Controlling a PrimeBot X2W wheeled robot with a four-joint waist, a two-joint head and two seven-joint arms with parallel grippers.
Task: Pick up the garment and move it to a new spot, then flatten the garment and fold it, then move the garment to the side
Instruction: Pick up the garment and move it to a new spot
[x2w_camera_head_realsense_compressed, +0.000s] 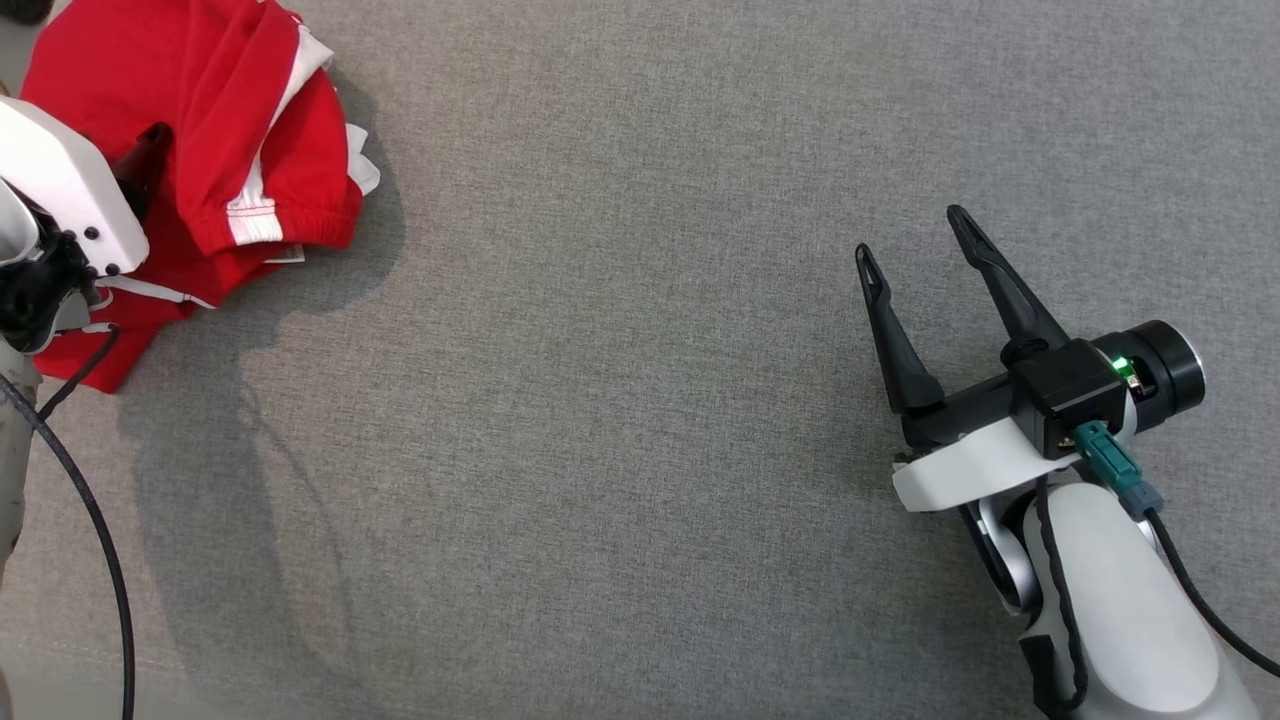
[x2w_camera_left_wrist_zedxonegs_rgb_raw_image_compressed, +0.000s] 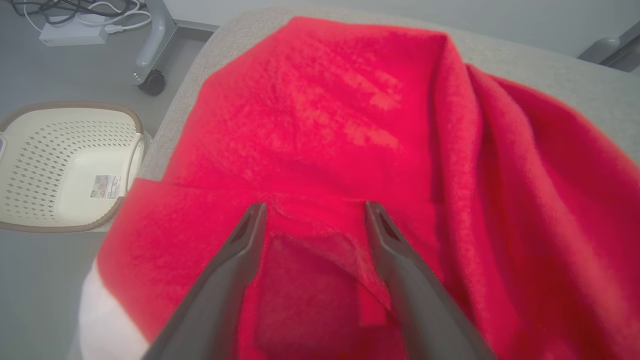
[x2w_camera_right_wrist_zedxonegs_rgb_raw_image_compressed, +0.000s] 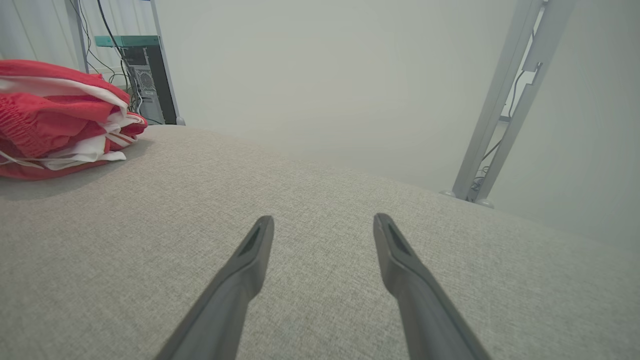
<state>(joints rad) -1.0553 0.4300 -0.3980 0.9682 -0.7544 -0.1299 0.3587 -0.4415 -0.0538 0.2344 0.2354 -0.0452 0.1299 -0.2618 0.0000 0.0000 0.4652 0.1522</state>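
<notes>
On grey fabric (x2w_camera_head_realsense_compressed: 640, 400), one red garment (x2w_camera_head_realsense_compressed: 220, 120); left gripper (x2w_camera_left_wrist_zedxonegs_rgb_raw_image_compressed: 315, 207), right gripper (x2w_camera_head_realsense_compressed: 912, 232) (four fingers (x2w_camera_right_wrist_zedxonegs_rgb_raw_image_compressed: 250, 270) apart).

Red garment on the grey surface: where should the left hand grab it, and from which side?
Pinch the loose flap edge lying between the open left hand's fingers, coming down from above. The red garment sits in a bunched, layered pile on the grey surface, so that raised thin edge should likely pinch more cleanly than the thick middle.
</notes>
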